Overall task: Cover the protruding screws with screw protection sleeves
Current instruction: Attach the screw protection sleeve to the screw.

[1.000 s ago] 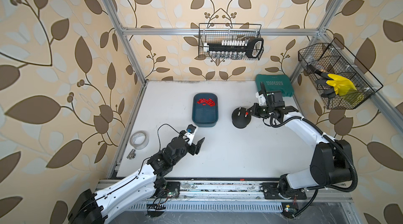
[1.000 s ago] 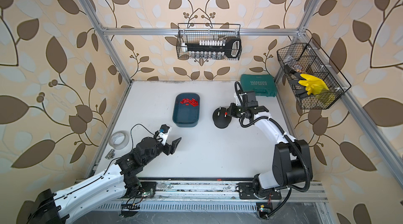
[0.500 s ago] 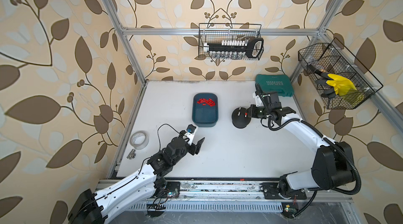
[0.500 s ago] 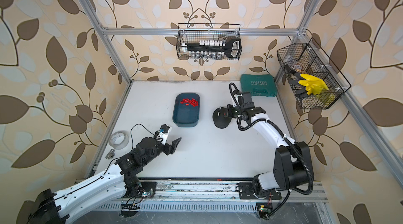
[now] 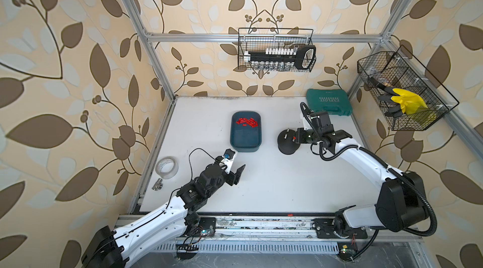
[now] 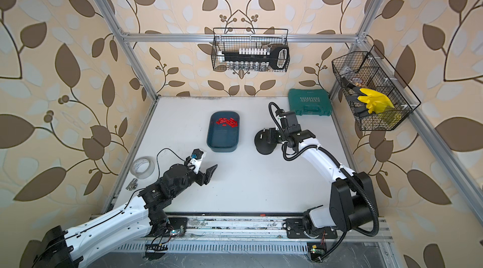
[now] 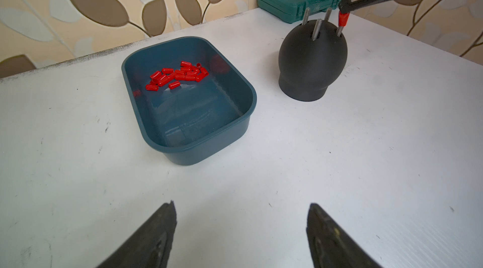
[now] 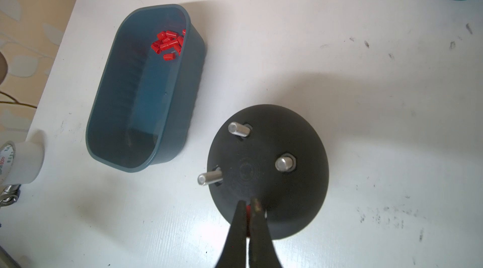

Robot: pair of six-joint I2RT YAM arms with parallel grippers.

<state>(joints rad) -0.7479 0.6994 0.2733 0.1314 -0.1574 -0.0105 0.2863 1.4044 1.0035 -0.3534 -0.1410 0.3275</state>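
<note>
Four protruding screws (image 7: 317, 29) rose from the top of a black dome base (image 7: 312, 63). They were thin, threaded, silver pins, each leaning slightly outward from its own hole. Seen from the right wrist, three of them (image 8: 239, 129) were bare, with flat, shiny ends. The fourth carried a red sleeve (image 7: 343, 19), a small bright plastic cap over its upper part, with bare thread showing between the cap and the base.

The right end effector (image 8: 250, 202) was closed on that red sleeve directly above the base, its slim black tips pinching the cap's top.

The remaining screw protection sleeves (image 7: 177, 76) lay in a loose heap of short red tubes. They were in the far end of a blue tray (image 7: 209, 146), which stood near the base on the robot's left side of it.

The left end effector (image 7: 241, 203) was spread wide and held nothing. It was above the white bench (image 7: 287, 162), well apart from the base, nearer the robot and to its left.
</note>
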